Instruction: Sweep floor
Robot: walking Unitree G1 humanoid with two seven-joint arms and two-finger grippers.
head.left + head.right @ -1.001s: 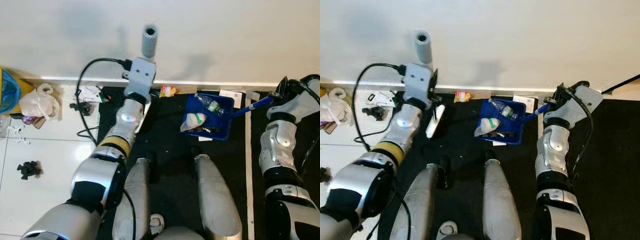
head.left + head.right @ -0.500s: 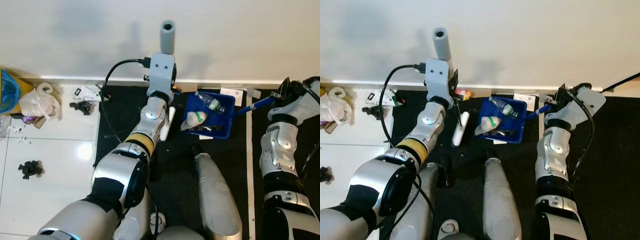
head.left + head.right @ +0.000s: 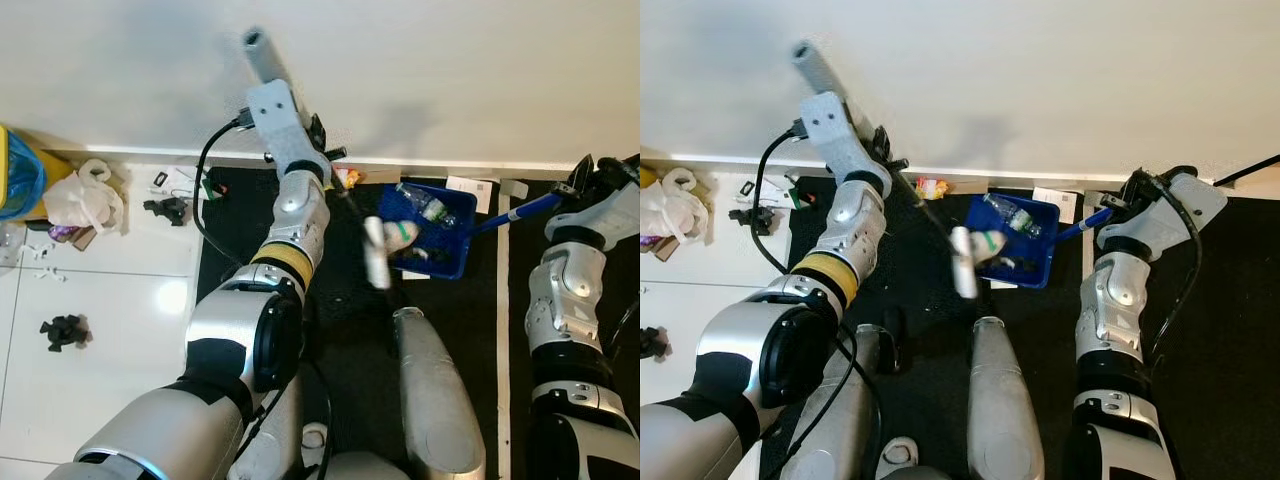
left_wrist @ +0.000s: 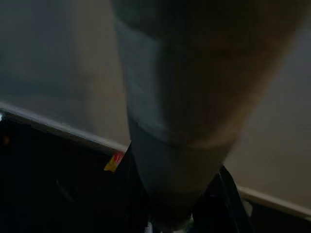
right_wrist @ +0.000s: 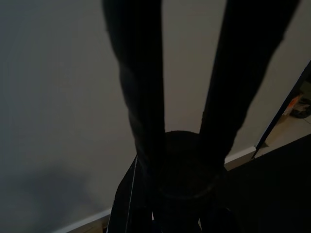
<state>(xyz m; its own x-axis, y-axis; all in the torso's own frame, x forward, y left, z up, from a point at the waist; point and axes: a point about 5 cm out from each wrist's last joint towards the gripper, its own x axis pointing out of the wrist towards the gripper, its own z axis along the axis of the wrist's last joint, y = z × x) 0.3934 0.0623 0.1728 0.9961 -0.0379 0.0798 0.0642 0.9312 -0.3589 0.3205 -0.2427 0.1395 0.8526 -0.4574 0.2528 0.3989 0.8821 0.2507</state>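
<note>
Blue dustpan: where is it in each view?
Left eye view: blue dustpan right of centre, on the black mat.
Right eye view: centre, same mat.
Left wrist view: too dark to tell.
Right wrist view: too dark to tell.
Shared landmark: red-yellow wrapper at the baseboard, to its left.

The dustpan (image 3: 432, 232) is shiny blue plastic, the mat (image 3: 340, 300) dull black (soft-looking), the floor tiles (image 3: 90, 300) white and glossy.
</note>
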